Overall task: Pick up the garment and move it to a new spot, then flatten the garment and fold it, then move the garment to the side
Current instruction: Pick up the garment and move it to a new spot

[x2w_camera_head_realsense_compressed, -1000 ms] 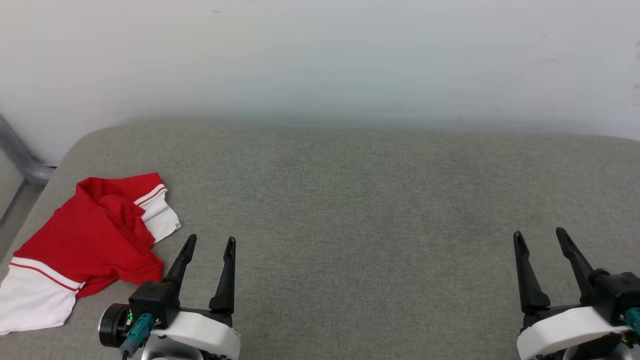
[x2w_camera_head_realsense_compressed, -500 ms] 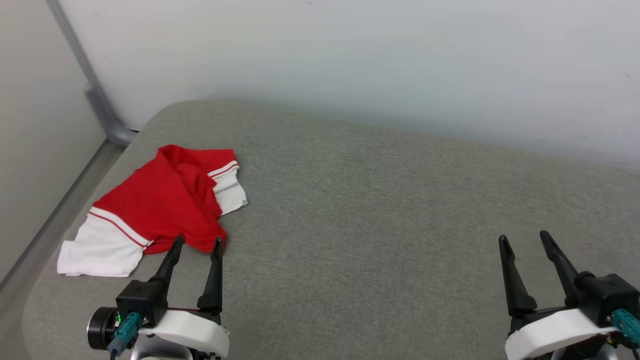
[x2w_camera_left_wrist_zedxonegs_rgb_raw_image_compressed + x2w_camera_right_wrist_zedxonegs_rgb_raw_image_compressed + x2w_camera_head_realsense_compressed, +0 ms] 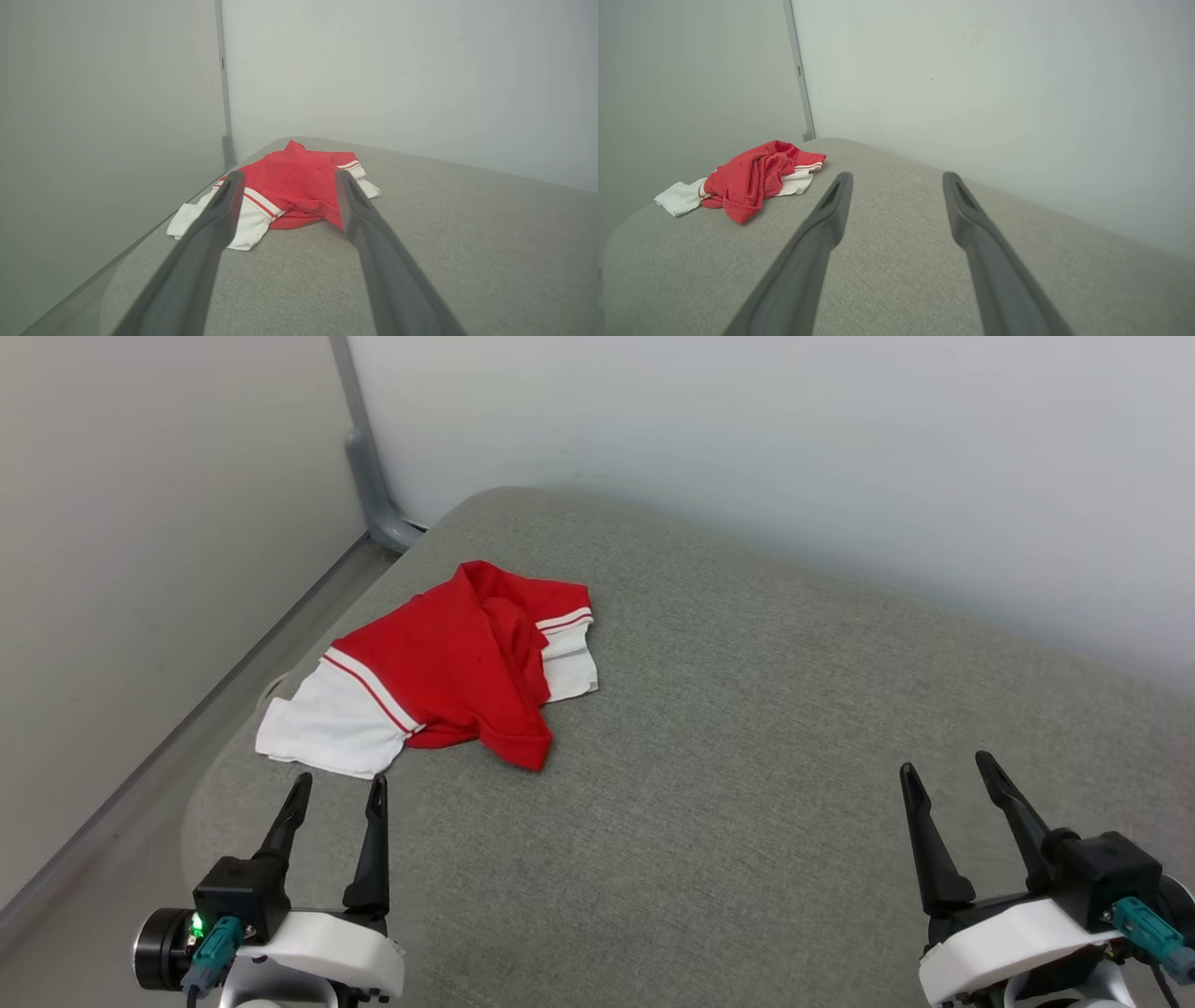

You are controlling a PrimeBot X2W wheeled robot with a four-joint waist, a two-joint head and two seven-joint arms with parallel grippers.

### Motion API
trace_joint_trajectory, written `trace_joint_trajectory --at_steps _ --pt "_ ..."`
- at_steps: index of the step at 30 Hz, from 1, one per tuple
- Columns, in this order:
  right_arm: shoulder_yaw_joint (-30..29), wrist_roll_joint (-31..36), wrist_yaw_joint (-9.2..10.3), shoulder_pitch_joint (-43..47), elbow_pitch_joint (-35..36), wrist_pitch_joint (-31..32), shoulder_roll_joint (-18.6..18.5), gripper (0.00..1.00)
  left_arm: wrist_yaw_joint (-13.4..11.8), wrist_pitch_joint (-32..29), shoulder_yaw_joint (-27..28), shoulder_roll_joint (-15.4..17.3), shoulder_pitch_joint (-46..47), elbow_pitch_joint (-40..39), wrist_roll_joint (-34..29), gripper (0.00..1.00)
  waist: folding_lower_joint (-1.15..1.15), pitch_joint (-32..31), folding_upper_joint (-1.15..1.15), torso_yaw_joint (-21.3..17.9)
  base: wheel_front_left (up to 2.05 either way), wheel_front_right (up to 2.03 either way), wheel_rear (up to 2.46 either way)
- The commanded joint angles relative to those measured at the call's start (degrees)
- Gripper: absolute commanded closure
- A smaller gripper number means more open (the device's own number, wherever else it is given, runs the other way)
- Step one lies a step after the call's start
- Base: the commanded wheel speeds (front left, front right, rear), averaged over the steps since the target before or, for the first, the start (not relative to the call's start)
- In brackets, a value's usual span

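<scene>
Grey fabric-covered surface [image 3: 747, 728] with crumpled red-and-white garment [image 3: 448, 663] near its rounded corner

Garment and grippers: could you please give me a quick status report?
Left gripper open, empty. Right gripper open, empty. Garment crumpled near grey cushion's far-left corner, untouched. Nothing in the way.

Garment [image 3: 448, 672] lies on the pad [image 3: 766, 775], up in the far left corner and close to the left edge. Left gripper [image 3: 338, 784] hangs just on the near side of it, fingertips pointing toward it, clear of the cloth. Right gripper [image 3: 945, 763] is well off to the right, over bare pad and far from the garment. Behind the pad runs the wall [image 3: 747, 439]. A panel [image 3: 140, 523] stands along the left side. A post [image 3: 359, 439] rises in the corner between the two, behind the garment.
</scene>
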State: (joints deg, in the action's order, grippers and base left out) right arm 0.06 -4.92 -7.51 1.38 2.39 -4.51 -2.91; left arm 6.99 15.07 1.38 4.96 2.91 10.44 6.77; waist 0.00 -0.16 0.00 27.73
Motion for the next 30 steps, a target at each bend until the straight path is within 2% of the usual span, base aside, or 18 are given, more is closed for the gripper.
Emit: trace_joint_trajectory --at_steps 1,11,19,24,30 --pt "-0.1 0.1 0.04 -0.3 0.0 -0.2 0.0 0.00 -0.1 0.1 0.0 0.1 0.8 -0.2 -0.1 0.00 0.00 0.1 0.00 0.7 0.00 0.00 0.00" --pt "0.3 1.8 0.04 -1.9 0.7 0.9 0.0 0.00 -0.2 0.1 1.4 0.1 2.8 -0.2 0.4 0.00 0.00 2.2 0.00 1.2 0.00 0.00 0.00" --pt "0.6 4.1 0.04 -4.1 3.1 3.2 0.0 0.00 0.1 0.1 2.9 1.6 9.0 2.1 2.0 0.00 0.00 7.2 0.00 -2.2 0.00 0.00 0.00" --pt "0.6 6.3 0.04 -6.6 5.5 5.0 0.0 0.00 0.3 -1.9 2.6 4.9 17.7 5.3 4.7 0.00 0.00 12.0 0.00 -5.0 0.00 0.00 0.00" --pt "0.7 7.7 0.04 -9.4 7.2 5.8 0.0 0.00 0.5 -11.5 0.4 11.0 29.2 9.9 10.3 0.00 0.00 17.1 0.00 -8.0 0.00 0.00 0.00"
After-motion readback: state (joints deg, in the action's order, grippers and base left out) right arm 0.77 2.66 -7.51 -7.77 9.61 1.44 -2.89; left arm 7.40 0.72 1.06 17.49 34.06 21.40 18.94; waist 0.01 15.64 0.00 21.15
